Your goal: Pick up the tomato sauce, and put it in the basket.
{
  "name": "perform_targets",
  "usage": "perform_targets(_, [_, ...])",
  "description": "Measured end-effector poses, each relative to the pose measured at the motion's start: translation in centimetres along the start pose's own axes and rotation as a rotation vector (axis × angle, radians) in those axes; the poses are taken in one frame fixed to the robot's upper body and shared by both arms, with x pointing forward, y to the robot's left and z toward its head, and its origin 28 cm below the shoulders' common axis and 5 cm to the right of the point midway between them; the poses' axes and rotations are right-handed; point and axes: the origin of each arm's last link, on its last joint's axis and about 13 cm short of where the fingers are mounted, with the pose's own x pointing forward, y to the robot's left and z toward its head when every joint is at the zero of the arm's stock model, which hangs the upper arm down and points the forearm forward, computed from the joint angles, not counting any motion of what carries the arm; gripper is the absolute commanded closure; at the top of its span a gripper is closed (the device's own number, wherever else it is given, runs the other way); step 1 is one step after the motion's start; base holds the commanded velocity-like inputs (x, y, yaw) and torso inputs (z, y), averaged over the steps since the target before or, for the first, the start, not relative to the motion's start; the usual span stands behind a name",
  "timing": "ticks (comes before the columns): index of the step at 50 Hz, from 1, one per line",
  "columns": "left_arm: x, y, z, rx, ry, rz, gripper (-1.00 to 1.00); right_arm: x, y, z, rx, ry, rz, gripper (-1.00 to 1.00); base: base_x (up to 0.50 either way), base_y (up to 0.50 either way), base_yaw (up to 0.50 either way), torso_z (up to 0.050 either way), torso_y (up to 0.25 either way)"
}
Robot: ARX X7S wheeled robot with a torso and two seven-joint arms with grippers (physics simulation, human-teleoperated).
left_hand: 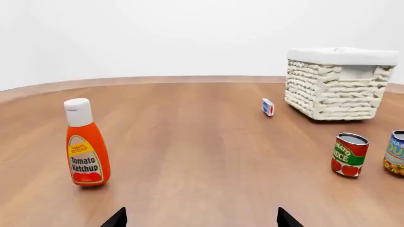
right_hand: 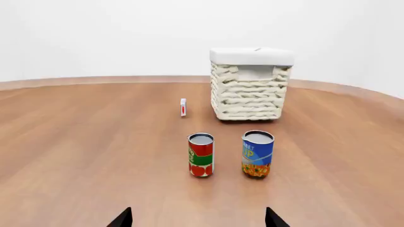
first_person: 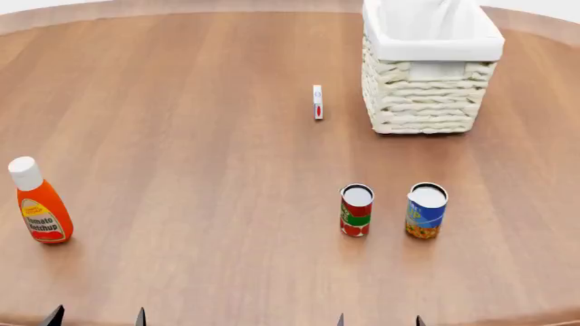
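The tomato sauce (first_person: pixel 356 210) is a small red-and-green can with a silver top, upright on the wooden table; the same tomato sauce (right_hand: pixel 201 154) stands ahead of my right gripper (right_hand: pixel 197 220) and shows at the side as the tomato sauce (left_hand: pixel 349 154) in the left wrist view. The basket (first_person: pixel 430 68), cream wicker with a white lining, stands beyond it; its wall is the basket (right_hand: pixel 250 90) and the basket (left_hand: pixel 336 87). My right gripper (first_person: pixel 379 320) and left gripper (first_person: pixel 96 317) sit at the near table edge, both open and empty. Only the tips of the left gripper (left_hand: pixel 200 218) show.
A blue-and-yellow can (first_person: pixel 426 210) stands just right of the tomato sauce. An orange ketchup bottle (first_person: pixel 39 203) with a white cap stands at the left. A small white-and-red box (first_person: pixel 317 102) stands on edge left of the basket. The round table's edge (first_person: pixel 544 30) curves behind.
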Motion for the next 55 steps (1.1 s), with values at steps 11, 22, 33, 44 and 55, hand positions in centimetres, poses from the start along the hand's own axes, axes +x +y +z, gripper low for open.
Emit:
perform_targets(11, [0.1,0.2,1.0,0.002,-0.027,0.003,-1.0,0.0,0.1,0.7,-0.001,-0.008,-0.006,-1.0,0.0,0.0,0.0,0.0,0.0])
perform_targets(22, [-0.1,0.4,3.1,-0.002,-0.08,0.011,-1.0,-0.5,0.0,3.0,-0.02,-0.055,-0.014,-1.0,0.0,0.0,0.0,0.0,0.0])
perform_targets(33, [-1.7,0.6,5.8,-0.006,-0.166,0.007,-1.0,-2.2,0.0,6.1,-0.065,-0.129,-0.02,-1.0,0.0,0.0,0.0,0.0,0.0])
perform_targets(44, [-3.4,0.6,8.1,-0.023,-0.245,-0.007,-1.0,-4.0,0.4,8.8,-0.096,-0.194,0.001,-1.0,0.0,0.0,0.0,0.0,0.0])
perform_targets(55, [-4.6,0.9,9.5,-0.036,-0.295,-0.008,-1.0,-5.2,0.7,10.3,-0.093,-0.223,0.023,-1.0,0.0,0.0,0.0,0.0,0.0])
